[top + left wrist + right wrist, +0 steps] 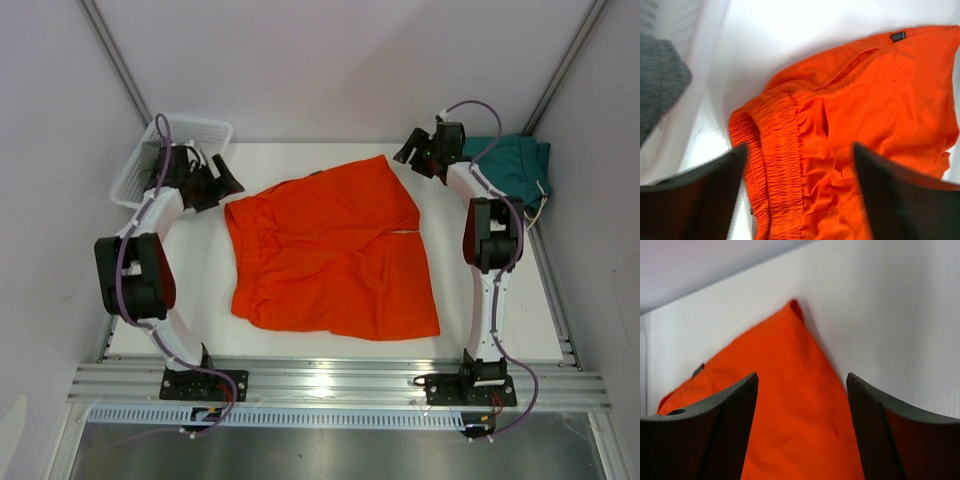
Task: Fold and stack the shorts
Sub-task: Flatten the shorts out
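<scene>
The orange shorts lie spread flat in the middle of the white table, waistband to the left. My left gripper is open just above the waistband's far corner; its wrist view shows the elastic waistband between the open fingers. My right gripper is open over the far right leg corner, with the cloth below the fingers. The dark teal-green shorts lie folded at the far right of the table, behind the right arm.
A white plastic basket stands at the far left corner, behind the left gripper. A grey object shows at the left of the left wrist view. Metal rails run along the table's near edge.
</scene>
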Available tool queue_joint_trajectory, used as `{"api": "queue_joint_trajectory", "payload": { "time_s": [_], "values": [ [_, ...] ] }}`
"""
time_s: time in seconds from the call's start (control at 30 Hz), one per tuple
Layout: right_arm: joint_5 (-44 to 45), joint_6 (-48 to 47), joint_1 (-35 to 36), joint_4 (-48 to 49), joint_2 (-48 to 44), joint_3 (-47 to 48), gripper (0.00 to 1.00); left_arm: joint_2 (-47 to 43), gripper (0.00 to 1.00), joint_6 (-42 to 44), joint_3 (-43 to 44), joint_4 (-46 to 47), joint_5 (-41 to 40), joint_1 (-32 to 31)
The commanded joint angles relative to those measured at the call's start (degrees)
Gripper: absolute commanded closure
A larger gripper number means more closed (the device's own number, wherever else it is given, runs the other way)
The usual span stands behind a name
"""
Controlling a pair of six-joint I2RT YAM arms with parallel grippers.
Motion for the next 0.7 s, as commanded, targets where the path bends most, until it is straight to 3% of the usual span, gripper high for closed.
{"api": "queue_joint_trajectory", "payload": {
  "time_s": [0.0, 0.03, 0.27, 0.53, 0.67],
  "values": [
    [1.0, -1.6, 0.5, 0.8, -12.2, -9.3, 0.26, -7.5, 0.05, 0.8, -0.5, -1.4, -5.5, -2.7],
    [1.0, -2.0, 0.6, 1.1, -14.4, -11.9, 0.26, -9.3, 0.01, 0.6, -5.3, -0.2, -5.7, -3.1],
    [7.5, -2.9, 5.5, -1.7, -34.3, -35.8, 0.25, -26.9, 0.01, -5.9, -22.5, 13.1, -7.3, -5.5],
    [15.5, 2.1, 10.7, -2.5, -61.2, -62.4, 0.24, -41.8, 0.01, -7.8, -33.7, 7.4, -18.4, -5.6],
    [17.5, 2.5, 12.0, -5.0, -70.9, -69.2, 0.21, -56.4, 0.01, -10.1, -41.3, 9.8, -20.6, -5.6]
  ]
}}
